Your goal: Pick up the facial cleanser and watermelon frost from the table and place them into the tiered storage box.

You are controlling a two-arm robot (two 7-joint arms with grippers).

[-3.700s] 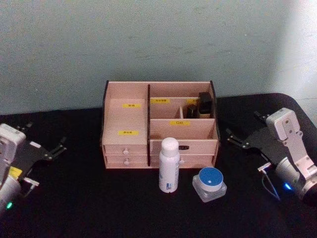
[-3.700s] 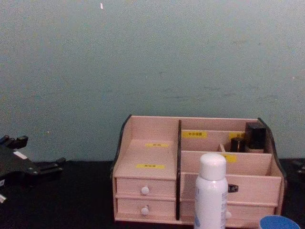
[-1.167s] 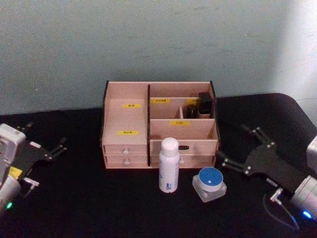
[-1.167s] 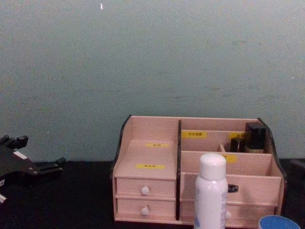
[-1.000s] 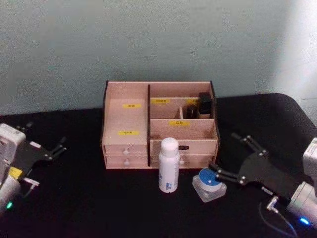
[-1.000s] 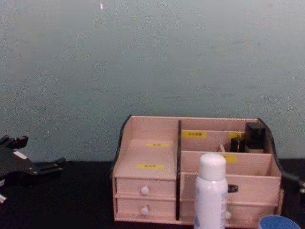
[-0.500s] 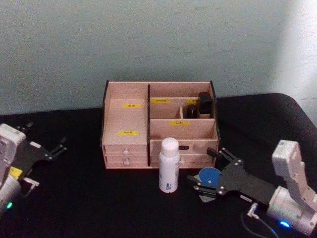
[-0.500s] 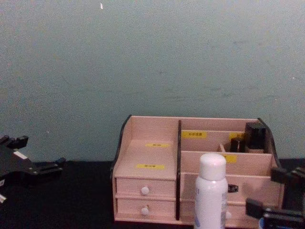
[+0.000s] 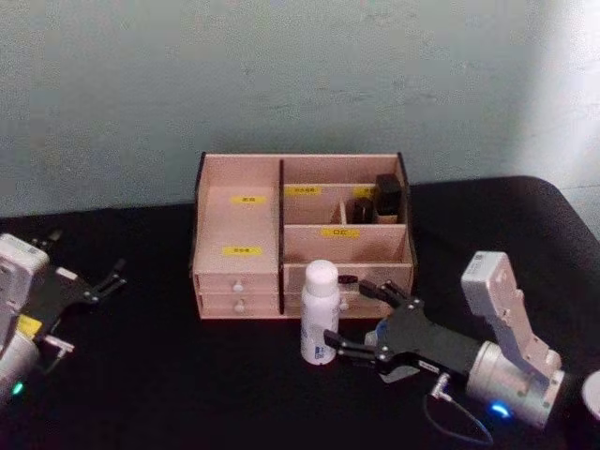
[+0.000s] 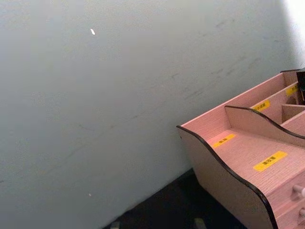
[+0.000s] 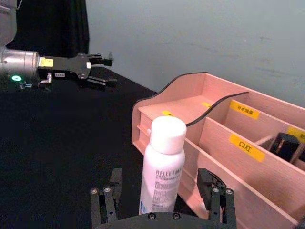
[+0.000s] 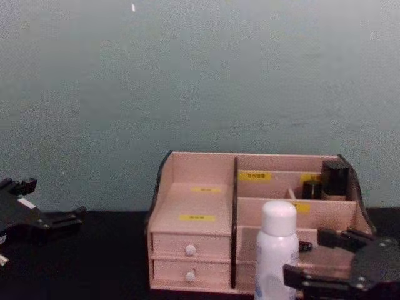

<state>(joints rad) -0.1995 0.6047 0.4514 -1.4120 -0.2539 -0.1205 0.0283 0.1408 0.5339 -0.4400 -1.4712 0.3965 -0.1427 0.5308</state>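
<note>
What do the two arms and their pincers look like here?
Left pincer and right pincer: black, flat, two-fingered, on white housings. Left arm has a yellow label and green light; right has a grey wrist, blue light and thin looped cable.

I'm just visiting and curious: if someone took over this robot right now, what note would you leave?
Right pincer: open, low at the bottle, a finger either side, not gripping.
Left pincer: open, parked at the table's left edge.
Bottle: upright before the box.
Jar: beside it, mostly hidden under the right pincer.
Done: neither is in the box.
Left: grip bottle, put it in the box, then the jar.
</note>
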